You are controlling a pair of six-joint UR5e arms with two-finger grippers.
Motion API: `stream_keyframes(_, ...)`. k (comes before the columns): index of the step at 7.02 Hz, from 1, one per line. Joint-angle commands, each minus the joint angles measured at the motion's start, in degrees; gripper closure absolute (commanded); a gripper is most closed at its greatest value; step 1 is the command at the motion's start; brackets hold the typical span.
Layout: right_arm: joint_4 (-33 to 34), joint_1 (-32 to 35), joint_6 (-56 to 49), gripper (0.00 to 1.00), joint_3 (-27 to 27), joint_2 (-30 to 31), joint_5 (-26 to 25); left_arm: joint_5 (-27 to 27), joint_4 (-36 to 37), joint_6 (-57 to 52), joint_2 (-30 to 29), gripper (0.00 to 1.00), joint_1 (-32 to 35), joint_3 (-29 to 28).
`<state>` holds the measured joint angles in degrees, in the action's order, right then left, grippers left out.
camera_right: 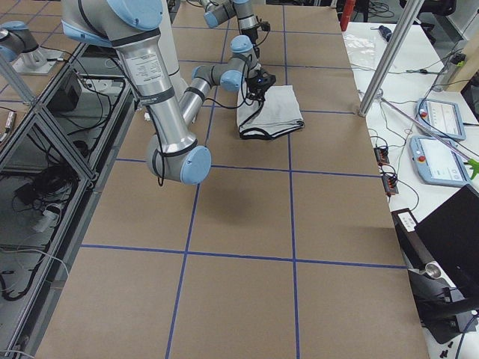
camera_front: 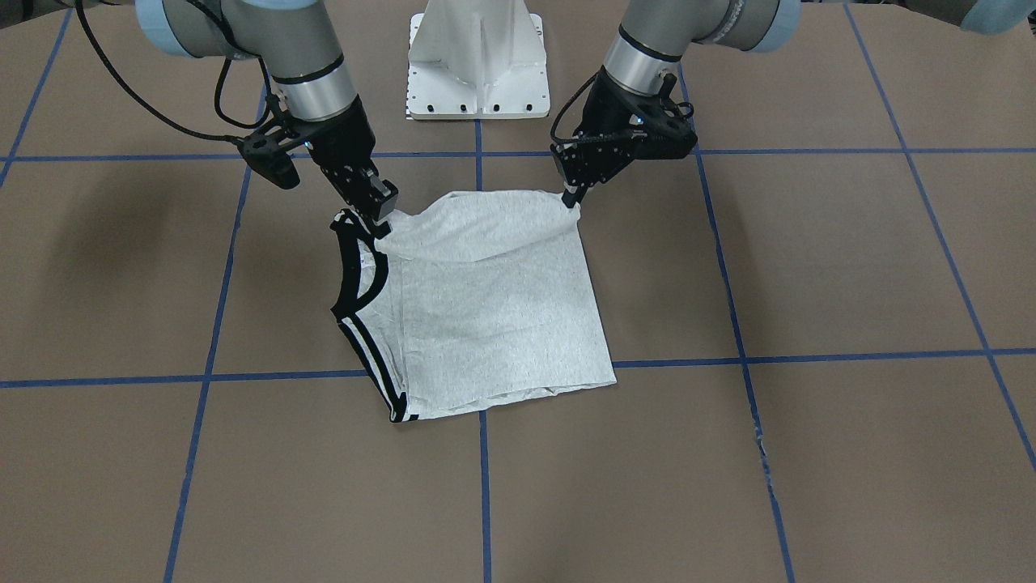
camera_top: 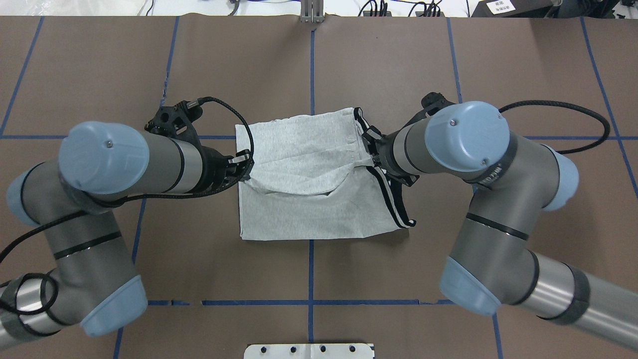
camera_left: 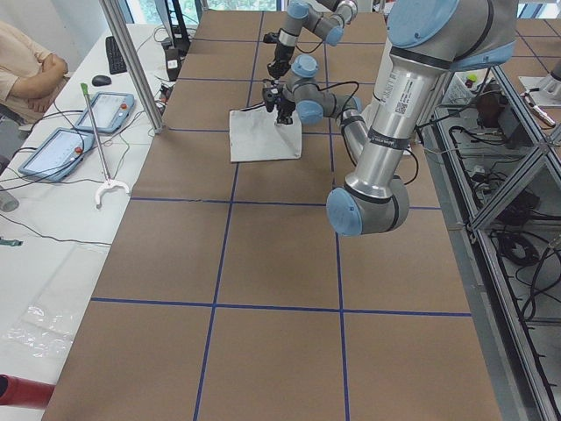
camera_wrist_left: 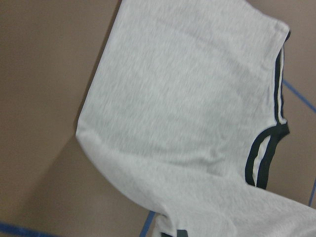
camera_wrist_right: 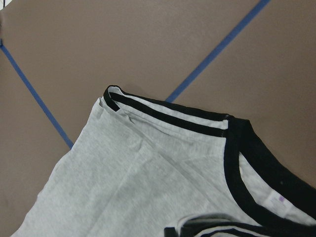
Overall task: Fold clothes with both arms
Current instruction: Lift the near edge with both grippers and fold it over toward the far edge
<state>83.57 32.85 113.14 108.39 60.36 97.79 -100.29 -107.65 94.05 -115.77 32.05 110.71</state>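
Note:
The light heather-grey T-shirt [camera_front: 502,308] lies folded on the brown table, its black collar and shoulder stripes [camera_front: 356,283] at one side. The cartoon print is hidden. My left gripper [camera_front: 571,201] is shut on the shirt's plain corner at the edge nearest my base and holds it raised. My right gripper [camera_front: 379,223] is shut on the same edge at the collar corner. In the overhead view the left gripper [camera_top: 245,169] and right gripper [camera_top: 371,157] stretch a grey flap [camera_top: 299,164] between them above the lower layer. The wrist views show the shirt [camera_wrist_left: 187,98] and its collar [camera_wrist_right: 237,163] close below.
The white pedestal base [camera_front: 477,73] stands behind the shirt. Blue tape lines [camera_front: 484,486] grid the brown table. In the exterior left view an operator [camera_left: 26,74], control tablets [camera_left: 105,110] and a grabber tool [camera_left: 101,149] are on the side table beyond the far edge.

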Motion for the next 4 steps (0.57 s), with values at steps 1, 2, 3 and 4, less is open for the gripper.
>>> stream_keyframes(1, -1.55, 2.39, -3.45, 1.0, -14.19, -8.37, 0.12, -0.17, -9.46, -2.81, -3.31, 1.0, 3.71, -12.74)
stream_keyframes(2, -6.7, 3.62, -3.45, 1.0, -21.4, -10.59, 0.12, -0.17, -12.56, -3.43, -5.5, 1.0, 5.21, -17.59)
stream_keyframes(3, -10.4, 4.85, -5.02, 1.0, -25.73, -11.83, 0.12, -0.17, -12.76, -5.87, -6.83, 1.0, 6.7, -19.99)
stream_keyframes(4, -10.7, 5.47, -5.99, 1.0, -28.73, -13.59, 0.3, -0.17, -13.98, -7.55, -7.28, 1.0, 7.41, -22.79)
